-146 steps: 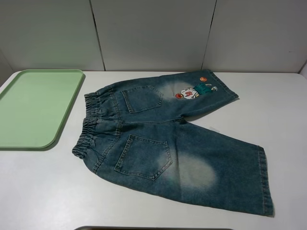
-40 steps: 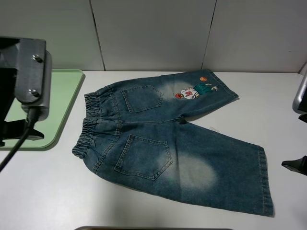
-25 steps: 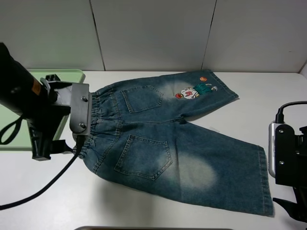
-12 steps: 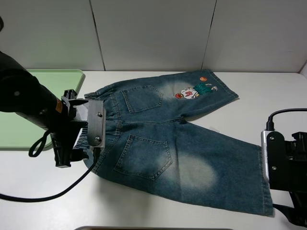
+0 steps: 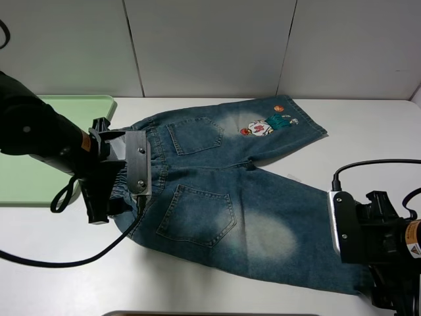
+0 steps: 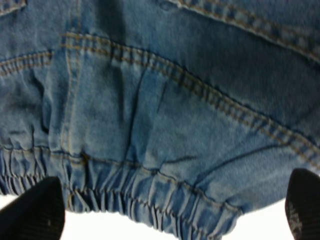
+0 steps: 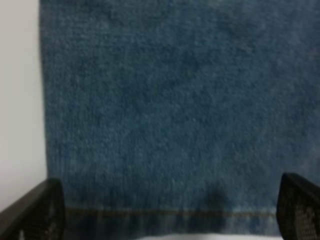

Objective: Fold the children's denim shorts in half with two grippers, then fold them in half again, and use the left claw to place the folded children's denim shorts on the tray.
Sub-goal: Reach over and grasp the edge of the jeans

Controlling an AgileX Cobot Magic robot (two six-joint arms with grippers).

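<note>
The children's denim shorts (image 5: 223,197) lie flat on the white table, back pockets up, waistband to the left and legs to the right. The cartoon print (image 5: 266,124) is on the far leg. My left gripper (image 5: 122,191) hangs over the near end of the waistband; in the left wrist view (image 6: 167,215) its fingertips (image 6: 30,210) stand wide apart astride the elastic waistband (image 6: 150,200), open. My right gripper (image 5: 368,263) hangs over the near leg's hem; in the right wrist view (image 7: 165,212) it is open, with the hem (image 7: 165,210) between its fingertips (image 7: 30,210).
The pale green tray (image 5: 26,184) lies at the table's left, partly hidden behind my left arm. A white wall (image 5: 210,46) stands behind the table. A dark edge (image 5: 197,313) shows at the front of the table.
Both arms have come into view and closed in on the shorts: the left moved right onto the waistband, the right moved left over the near leg's hem. The shorts have not moved.
</note>
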